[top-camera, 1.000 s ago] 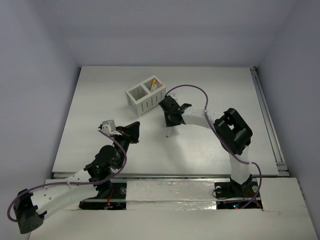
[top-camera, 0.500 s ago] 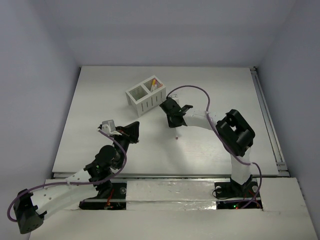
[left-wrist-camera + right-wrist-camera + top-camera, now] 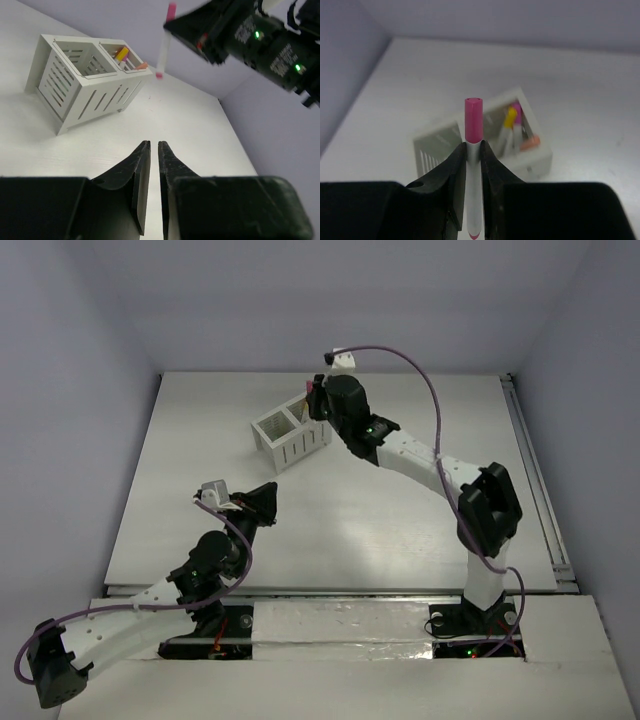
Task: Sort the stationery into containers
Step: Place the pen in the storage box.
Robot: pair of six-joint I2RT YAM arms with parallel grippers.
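Observation:
The white slotted organiser (image 3: 283,443) stands at the back centre of the table, also seen in the left wrist view (image 3: 75,87) and the right wrist view (image 3: 437,145). Its right compartment holds yellow-capped (image 3: 509,119), magenta-capped (image 3: 517,107) and orange-capped (image 3: 530,143) markers. My right gripper (image 3: 317,400) is shut on a white marker with a magenta cap (image 3: 473,119). It holds the marker upright in the air (image 3: 163,50) by the organiser's far right end. My left gripper (image 3: 264,502) is shut and empty (image 3: 150,145), high over the table in front of the organiser.
Grey walls close in the table on three sides. A metal rail (image 3: 532,475) runs along the right edge. A purple cable (image 3: 420,380) arcs over the right arm.
My right gripper has risen from the middle of the table and swung back to the organiser's right end, carrying the magenta-capped marker. The left arm has not moved.

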